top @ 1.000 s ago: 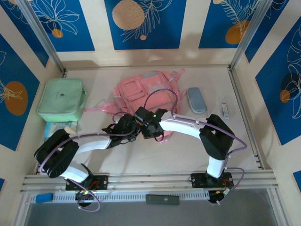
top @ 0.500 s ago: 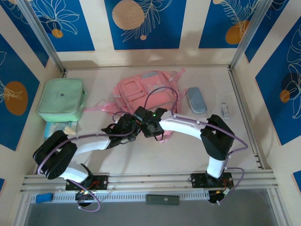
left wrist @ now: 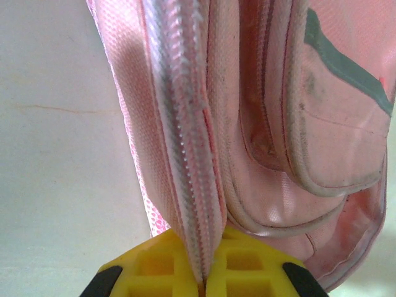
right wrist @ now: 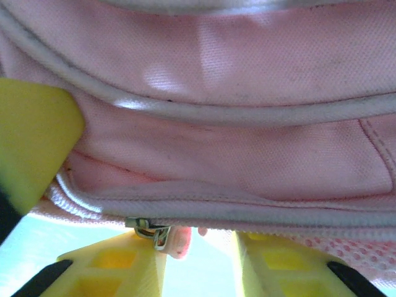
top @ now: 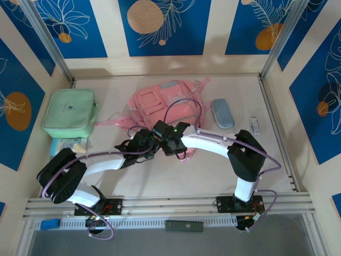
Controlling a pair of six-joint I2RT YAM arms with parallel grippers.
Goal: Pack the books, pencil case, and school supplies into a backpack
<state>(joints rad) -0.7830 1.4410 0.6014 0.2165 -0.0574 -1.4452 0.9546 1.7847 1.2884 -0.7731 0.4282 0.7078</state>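
Pink mesh and a zip tape run straight down into your left pincer (left wrist: 204, 277). Its yellow jaws are pressed together on that seam of the backpack (top: 162, 104), with no gap showing. Your right pincer (right wrist: 199, 267) stands partly apart, with daylight between its two yellow fingers (right wrist: 111, 269). The backpack's piped lower edge lies across just above them. A small metal zip pull (right wrist: 150, 232) hangs at the inner edge of the finger on the left of that view. The picture is too close and soft to tell whether the finger touches it. A yellow block (right wrist: 31, 142) at the left edge there is cut off and cannot be identified.

From above, the backpack lies mid-bench (top: 213, 170). Both wrists meet over its near edge and cover it, so you cannot make out the fingers there. The pencil case (top: 222, 113) lies just right of the backpack, apart from it. A mint green bag (top: 69, 112) sits well to the left, with something pale half hidden at its near edge.
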